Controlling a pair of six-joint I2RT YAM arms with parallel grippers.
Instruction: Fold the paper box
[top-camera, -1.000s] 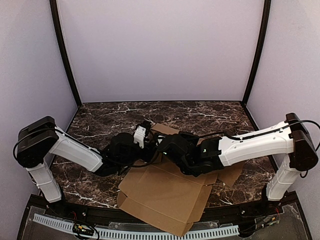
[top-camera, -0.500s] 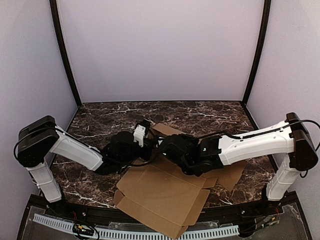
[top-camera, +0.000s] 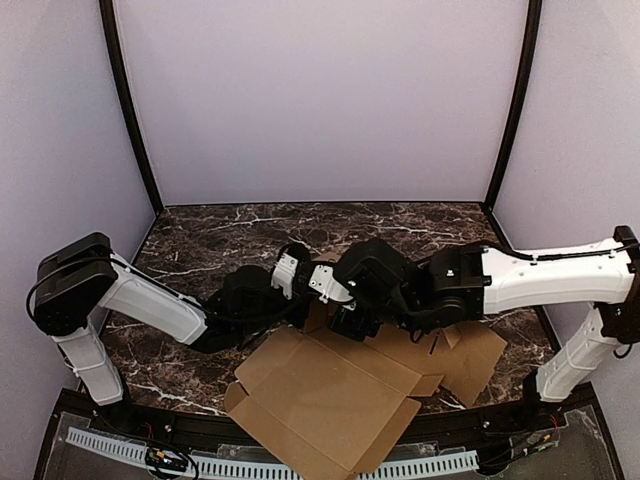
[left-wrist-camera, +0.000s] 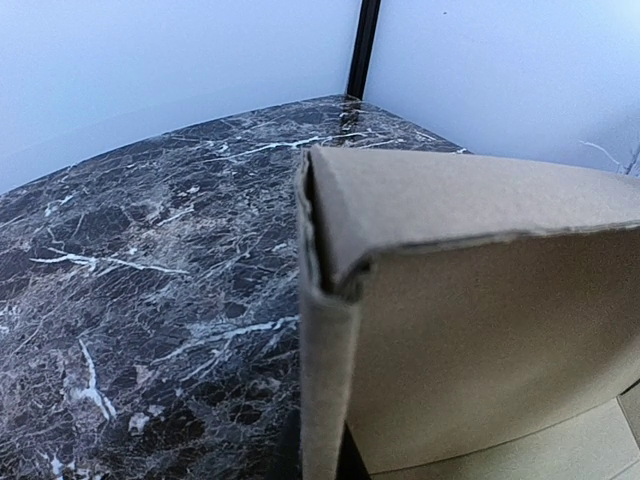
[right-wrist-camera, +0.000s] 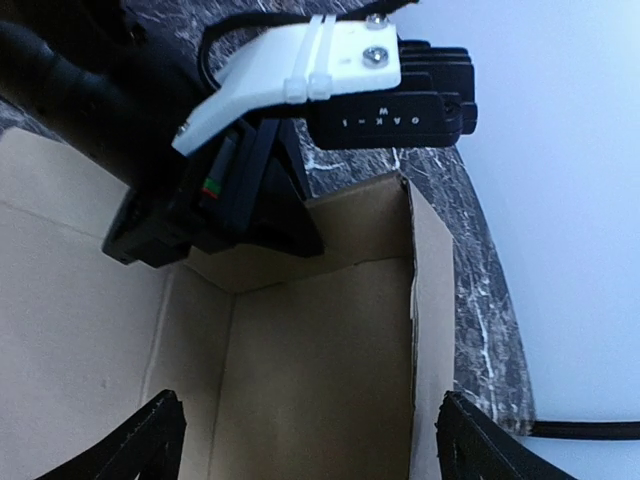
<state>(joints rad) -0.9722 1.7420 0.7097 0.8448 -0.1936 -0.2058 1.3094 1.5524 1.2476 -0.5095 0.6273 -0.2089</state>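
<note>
The paper box is a brown cardboard sheet lying mostly flat near the table's front edge, with a flap raised at its far side. My left gripper is shut on that upright flap. In the left wrist view the flap's edge runs up the middle from between the gripper. My right gripper hangs open just right of it. In the right wrist view the gripper stands wide above an inner corner of the cardboard, with nothing between its fingers.
The dark marble table is walled by pale panels, with black posts at the back corners. The cardboard's near corner overhangs the front rail. The left arm's wrist and white camera mount sit close to the right gripper.
My left gripper has closed on the raised flap. My right gripper has opened, let go and turned. The sheet has shifted and spread toward the right.
</note>
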